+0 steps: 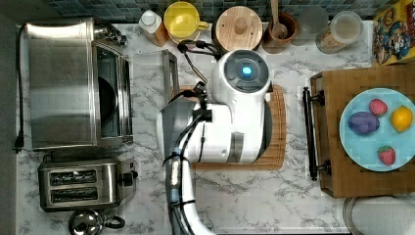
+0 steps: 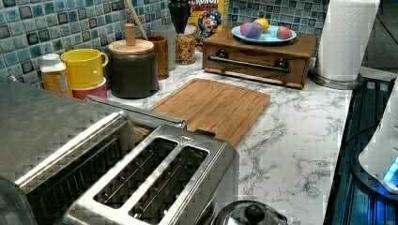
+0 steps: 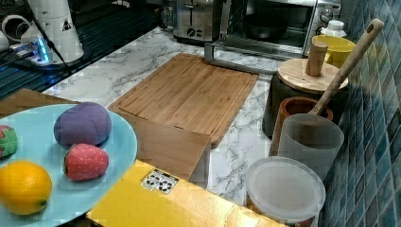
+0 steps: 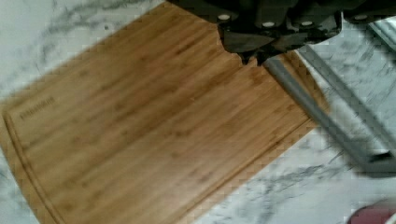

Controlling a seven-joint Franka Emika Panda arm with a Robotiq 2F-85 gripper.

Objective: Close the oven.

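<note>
The oven (image 1: 61,83) stands at the top view's left, its glass door lying open and flat on the counter. The door's bar handle (image 1: 170,73) points toward the cutting board (image 1: 277,128). The right view shows the oven (image 3: 283,21) with its dark interior exposed and the handle (image 3: 236,60) low in front. My arm hovers over the board. In the wrist view my gripper (image 4: 252,57) hangs shut with nothing held, its tips high above the board (image 4: 140,130), next to one end of the handle (image 4: 322,116).
A two-slot toaster (image 1: 80,186) and a kettle (image 1: 90,223) stand beside the oven. A yellow cup (image 1: 182,20), a lidded canister (image 1: 239,27) and jars line the back wall. A wooden box (image 1: 337,147) with a plate of toy fruit sits at the top view's right.
</note>
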